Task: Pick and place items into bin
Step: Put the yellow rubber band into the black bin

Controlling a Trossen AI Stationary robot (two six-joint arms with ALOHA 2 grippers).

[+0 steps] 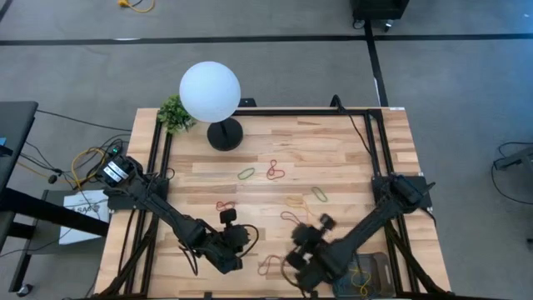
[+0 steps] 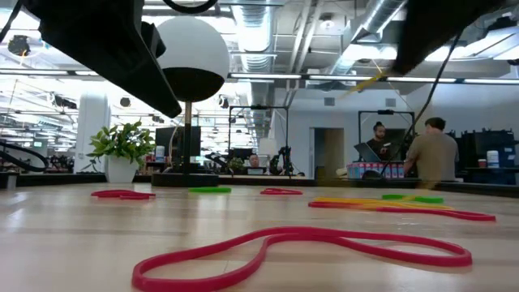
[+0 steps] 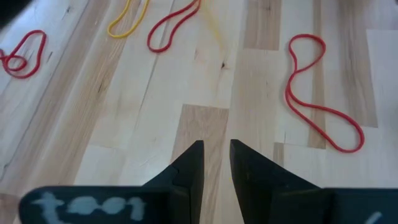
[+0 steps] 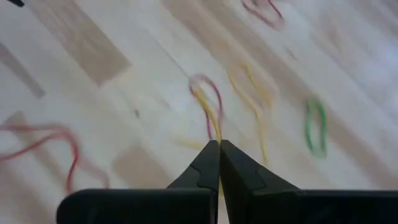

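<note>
Rubber bands lie scattered on the wooden table: red ones (image 1: 275,171) (image 1: 223,205) (image 1: 271,265), green ones (image 1: 246,173) (image 1: 320,194) and a yellow one (image 1: 293,200). The dark mesh bin (image 1: 385,260) sits at the near right corner with bands inside. My right gripper (image 1: 301,254) (image 4: 219,142) is left of the bin, shut on a yellow band (image 4: 208,115). My left gripper (image 1: 241,240) (image 3: 216,155) hovers over bare wood with a narrow gap between its fingers. A red figure-eight band (image 3: 317,93) lies beside it. My right gripper pinches a strand of the yellow band (image 4: 213,127) between its shut fingertips. In the low view the yellow band (image 2: 365,81) hangs in the air, clear of the table. A red loop (image 4: 208,87) shows at the band's far end; whether it is caught too, I cannot tell.
A white globe lamp (image 1: 210,92) on a black base and a small green plant (image 1: 173,112) stand at the far edge. A long red band (image 2: 300,247) lies close to the near edge. People stand in the room behind the table (image 2: 430,150).
</note>
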